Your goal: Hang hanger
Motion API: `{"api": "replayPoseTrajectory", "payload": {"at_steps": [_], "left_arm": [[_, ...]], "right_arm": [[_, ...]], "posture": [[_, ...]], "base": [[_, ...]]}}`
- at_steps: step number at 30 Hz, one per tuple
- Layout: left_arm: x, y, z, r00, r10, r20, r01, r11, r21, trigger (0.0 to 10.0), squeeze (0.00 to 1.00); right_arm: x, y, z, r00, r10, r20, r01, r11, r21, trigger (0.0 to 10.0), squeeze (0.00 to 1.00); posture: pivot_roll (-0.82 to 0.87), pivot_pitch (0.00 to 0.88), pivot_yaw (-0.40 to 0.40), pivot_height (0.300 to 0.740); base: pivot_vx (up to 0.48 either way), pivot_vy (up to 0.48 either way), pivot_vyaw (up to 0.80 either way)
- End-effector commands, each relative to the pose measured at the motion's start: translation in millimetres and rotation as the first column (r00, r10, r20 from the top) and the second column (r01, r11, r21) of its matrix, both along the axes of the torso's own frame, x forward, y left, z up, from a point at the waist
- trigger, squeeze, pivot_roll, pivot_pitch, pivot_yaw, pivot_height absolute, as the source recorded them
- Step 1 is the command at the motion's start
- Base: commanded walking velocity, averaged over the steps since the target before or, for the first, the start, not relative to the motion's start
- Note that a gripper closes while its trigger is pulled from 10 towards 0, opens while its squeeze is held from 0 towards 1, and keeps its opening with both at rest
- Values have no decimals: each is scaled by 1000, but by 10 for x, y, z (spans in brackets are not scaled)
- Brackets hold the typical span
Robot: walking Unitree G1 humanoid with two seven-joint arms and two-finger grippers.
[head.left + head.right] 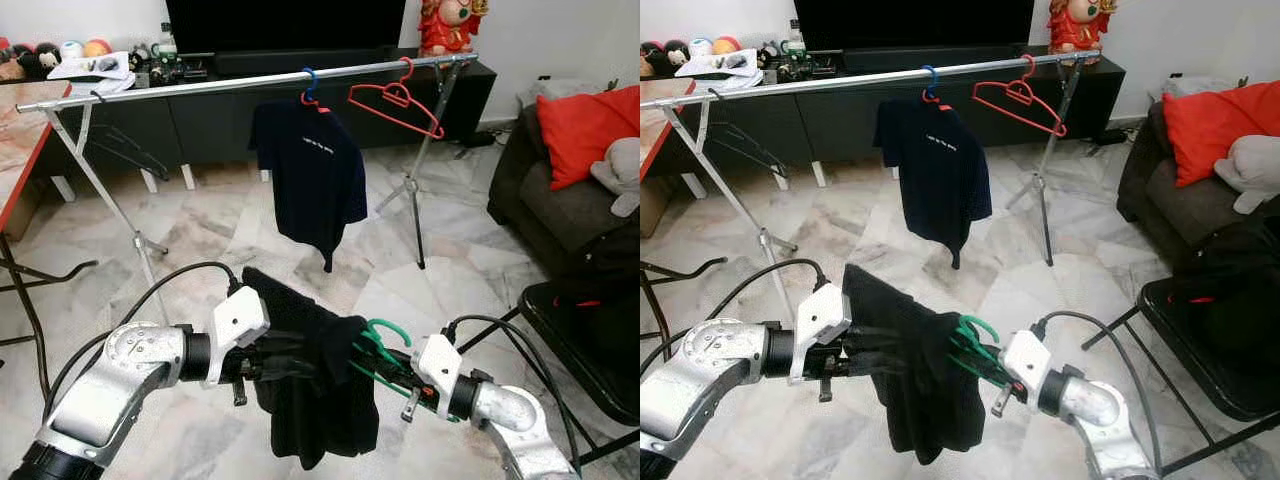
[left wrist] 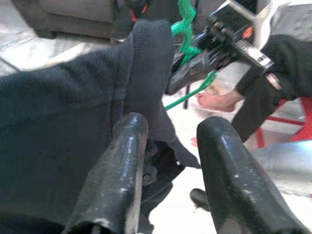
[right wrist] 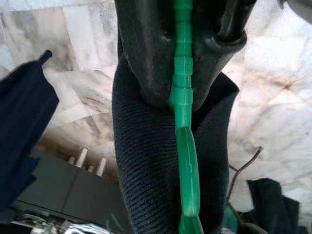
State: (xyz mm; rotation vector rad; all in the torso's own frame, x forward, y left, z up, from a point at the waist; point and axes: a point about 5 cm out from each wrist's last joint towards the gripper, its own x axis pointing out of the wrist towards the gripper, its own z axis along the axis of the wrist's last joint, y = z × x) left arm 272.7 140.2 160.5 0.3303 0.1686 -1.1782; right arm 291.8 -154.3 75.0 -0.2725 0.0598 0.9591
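The green hanger (image 1: pixel 383 345) is low down and near, right in front of the robot, with a black piece of clothing (image 1: pixel 310 385) draped on it and hanging down toward the floor. The right claw (image 1: pixel 375 362) is squeezed tight on the green hanger; from its own wrist camera the green bar (image 3: pixel 184 87) runs straight between its two black fingers (image 3: pixel 146 58), with the black cloth behind it. The left claw (image 1: pixel 290 358) is just to the left of the hanger, pushed into the black clothing. Its two fingers (image 2: pixel 119 175) are partly apart, and a fold of the cloth sits between them and touches the one finger, but you cannot tell if they are pinching it. Farther away, a long silver rail (image 1: pixel 250 80) runs from left to right on thin metal legs. A dark blue T-shirt (image 1: pixel 310 175) hangs from the middle of the rail on a blue hanger (image 1: pixel 310 88). Just to the right of it, a bare red hanger (image 1: pixel 395 100) hangs on the rail, tilted. At the left end of the rail hang some dark hangers (image 1: pixel 125 145). Behind the rail is a long black TV cabinet (image 1: pixel 200 115) with a red figure (image 1: pixel 450 25) on top at the right. On the right is a dark sofa (image 1: pixel 550 190) with a red cushion (image 1: pixel 590 130). On the left is the edge of a tabletop (image 1: pixel 20 150) with a red rim. The floor (image 1: pixel 220 240) is pale marble tile.
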Motion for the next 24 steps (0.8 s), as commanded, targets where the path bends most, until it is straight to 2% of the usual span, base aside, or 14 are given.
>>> {"api": "replayPoseTrajectory", "payload": {"at_steps": [1, 5, 10, 11, 12, 13, 16, 18, 19, 22, 24], "left_arm": [[34, -62, -121, 995, 100, 23, -100, 995, 6, 10000, 1000], [32, -138, -214, 987, 161, -1, -161, 987, -1, 10000, 1000], [6, -333, -288, 972, 234, 12, -234, 971, -41, 10000, 1000], [33, -352, -284, 962, 271, 42, -269, 962, -41, 10000, 773], [52, -360, -280, 953, 296, 64, -294, 955, -40, 10000, 773], [96, -357, -256, 934, 346, 86, -342, 938, -58, 10000, 0], [129, -353, -235, 919, 384, 91, -378, 922, -81, 10000, 0], [173, -348, -215, 893, 439, 102, -428, 897, -109, 10000, 0], [209, -339, -211, 869, 483, 107, -469, 874, -127, 10000, 0], [254, -329, -210, 839, 533, 109, -517, 844, -141, 10000, 0], [297, -306, -207, 802, 587, 112, -570, 807, -152, 10000, 0]], "right_arm": [[122, 38, 217, 995, -63, 75, 56, 995, 84, 0, 0], [113, 96, 244, 994, -70, 81, 61, 991, 116, 0, 0], [73, 203, 280, 995, -39, 91, 26, 990, 136, 0, 0], [74, 227, 302, 995, -32, 93, 18, 989, 146, 0, 0], [76, 242, 315, 995, -27, 94, 13, 988, 153, 0, 0], [77, 265, 329, 995, -19, 97, 4, 988, 155, 0, 0], [76, 273, 333, 995, -15, 98, 0, 988, 153, 0, 0], [72, 285, 342, 995, -12, 97, -3, 988, 154, 0, 0], [71, 289, 347, 995, -10, 97, -5, 988, 154, 0, 0], [67, 287, 352, 996, -8, 94, -6, 988, 154, 0, 0], [62, 285, 356, 996, -8, 92, -7, 988, 154, 0, 0]], "posture": [[-8, 91, -8, 721], [-10, 92, -9, 721], [-10, 90, -14, 721], [-10, 90, -14, 721], [-10, 90, -14, 721], [-14, 86, -14, 721], [-10, 83, -16, 721], [-9, 82, -16, 721], [-16, 78, -20, 721], [-20, 73, -22, 721], [-23, 70, -23, 721]], "base": [[0, 0, 0], [0, 0, 0], [0, 0, 0], [0, 0, 0], [0, 0, 0], [0, 0, 0], [0, 0, 0], [0, 0, 0], [0, 0, 0], [0, 0, 0], [0, 0, 0]]}}
